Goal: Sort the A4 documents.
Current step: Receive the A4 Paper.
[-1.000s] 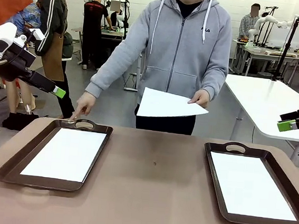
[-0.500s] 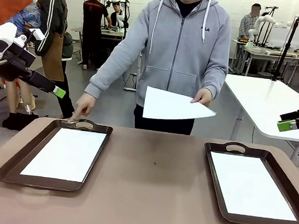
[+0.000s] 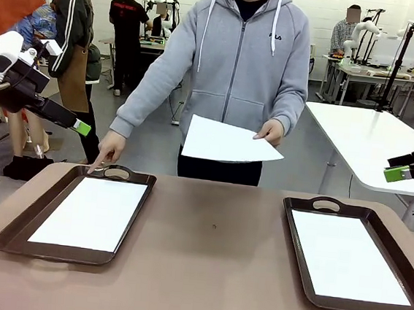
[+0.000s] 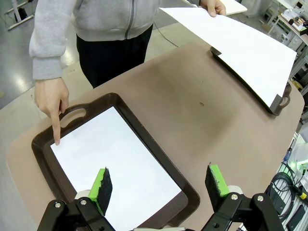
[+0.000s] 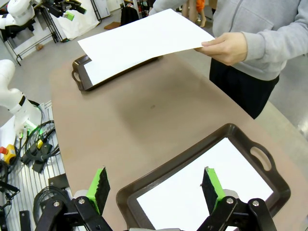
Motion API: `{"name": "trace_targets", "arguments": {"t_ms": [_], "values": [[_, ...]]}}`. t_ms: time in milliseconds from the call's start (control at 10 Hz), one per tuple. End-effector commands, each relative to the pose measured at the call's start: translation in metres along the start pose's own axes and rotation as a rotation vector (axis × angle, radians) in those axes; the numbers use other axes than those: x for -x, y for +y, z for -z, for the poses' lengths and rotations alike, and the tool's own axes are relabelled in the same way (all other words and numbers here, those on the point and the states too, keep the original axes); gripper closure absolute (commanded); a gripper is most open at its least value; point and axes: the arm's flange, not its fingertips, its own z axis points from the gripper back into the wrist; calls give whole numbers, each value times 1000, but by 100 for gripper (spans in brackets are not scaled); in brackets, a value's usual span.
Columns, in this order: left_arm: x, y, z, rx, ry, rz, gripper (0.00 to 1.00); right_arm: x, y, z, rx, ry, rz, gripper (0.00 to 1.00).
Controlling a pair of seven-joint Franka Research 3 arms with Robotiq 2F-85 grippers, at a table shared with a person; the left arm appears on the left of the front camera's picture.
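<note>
Brown desk [image 3: 212, 258] with two dark brown trays, well apart. Left tray [image 3: 8, 235] near the robot's left, right tray [image 3: 297, 244] near its right, each with a handle cut-out on the far rim.

One white A4 sheet [image 3: 93, 212] flat inside the left tray, edges roughly square to the tray walls. Another white sheet [image 3: 347, 256] flat inside the right tray.

Third A4 sheet [image 3: 226, 142] in the air beyond the desk's far edge, roughly level, pinched at one corner by the person's hand [image 3: 270, 132] in a grey hoodie sleeve. Same sheet in the left wrist view [image 4: 236, 41], hanging over the far tray; in the right wrist view [image 5: 144, 41], likewise above the other tray.

Person's other hand [image 3: 108, 149] down at the far rim of the left tray, index finger pointing at the sheet's far corner, beside the handle; whether the fingertip touches, cannot tell.

Left gripper [image 3: 83, 127] raised off the desk's left side, jaws wide apart, nothing between them; seen from its wrist [image 4: 159, 180] above the left tray's near end. Right gripper [image 3: 397, 173] raised at the right side, also fully spread and empty; seen from its wrist [image 5: 156, 185] above the right tray.
</note>
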Motion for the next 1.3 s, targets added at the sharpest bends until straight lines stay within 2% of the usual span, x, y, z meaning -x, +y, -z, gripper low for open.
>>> {"name": "trace_targets", "arguments": {"t_ms": [0, 300, 600, 800, 1100, 1200], "values": [[-6, 1, 8, 33, -26, -53, 0, 0, 0, 1, -4, -1, 0, 0], [-22, 7, 34, 37, -53, -259, 0, 0, 0, 1, -4, -1, 0, 0], [-39, 8, 73, 150, 27, -458, 0, 0, 0, 1, -4, -1, 0, 0], [-47, 2, 101, 252, 35, -543, 0, 0, 0, 1, -4, -1, 0, 0], [-61, 12, 141, 519, 32, -766, 0, 0, 0, 1, -4, -1, 0, 0], [-66, 12, 148, 555, 21, -803, 0, 0, 0, 1, -4, -1, 0, 0]]}}
